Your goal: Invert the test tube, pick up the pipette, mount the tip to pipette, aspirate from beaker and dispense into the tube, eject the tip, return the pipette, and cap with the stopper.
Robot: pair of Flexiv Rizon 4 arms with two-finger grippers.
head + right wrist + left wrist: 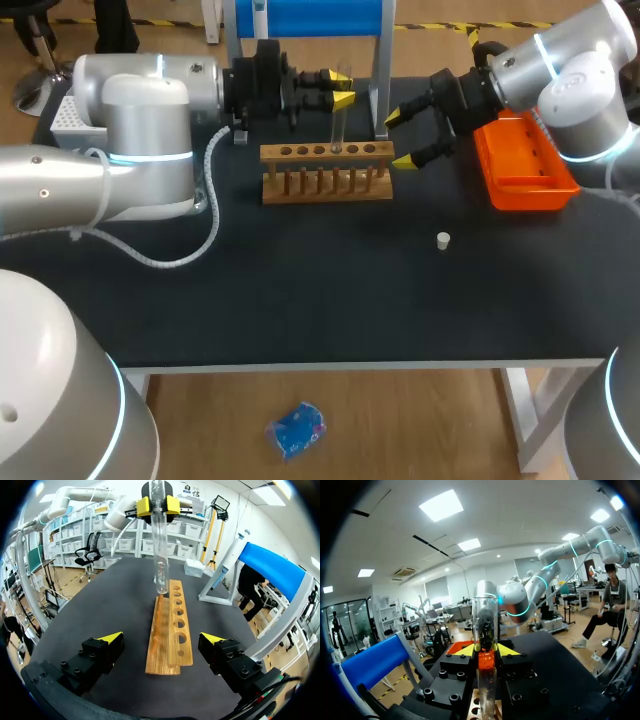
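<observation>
White stopper point(443, 239) on black table point(300, 300)

The test tube point(338, 125) hangs above the rack point(327, 172), stopper point(444, 240) before it, tray point(528, 186) right.

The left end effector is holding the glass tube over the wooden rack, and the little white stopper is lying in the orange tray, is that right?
Not quite. The stopper lies on the black table, apart from the orange tray, not in it; the head view shows this. The left end effector does hold the glass tube over the wooden rack.
</observation>
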